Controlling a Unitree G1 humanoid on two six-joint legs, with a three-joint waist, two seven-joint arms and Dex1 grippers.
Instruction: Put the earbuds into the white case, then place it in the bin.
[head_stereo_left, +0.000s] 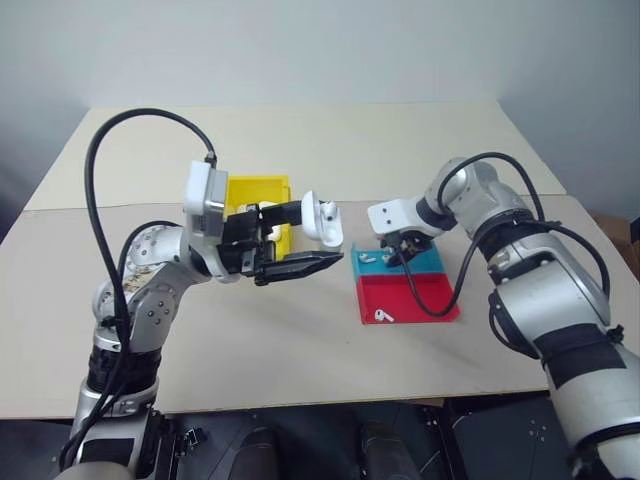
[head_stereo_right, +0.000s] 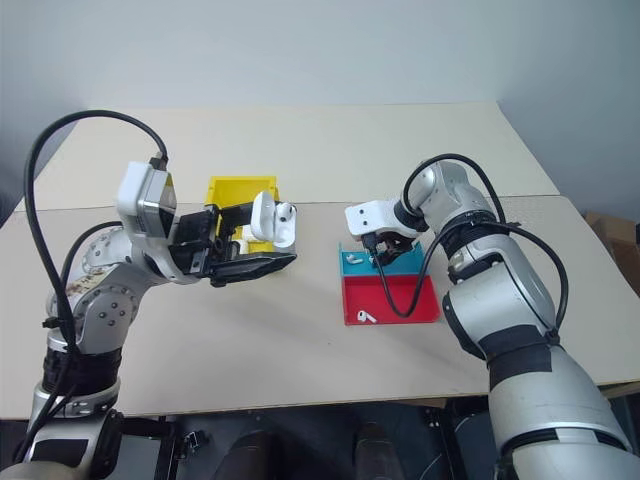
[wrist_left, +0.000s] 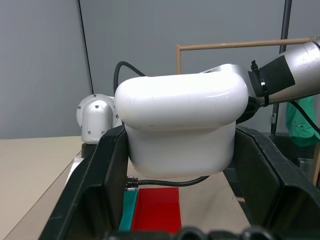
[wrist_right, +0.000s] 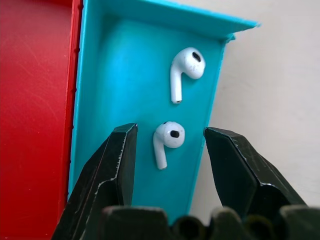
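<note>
My left gripper is shut on the white case, holding it in the air just in front of the yellow bin. The case sits between both black fingers, and its lid looks flipped open. My right gripper points down over the blue half of the tray. Its jaws stand open on either side of one white earbud without touching it. A second earbud lies just beyond the first. A third earbud rests in the red half.
The blue-and-red tray lies on the beige table, to the right of the bin. The right arm's black cable loops over the tray's red part. The table's near edge runs below both arms.
</note>
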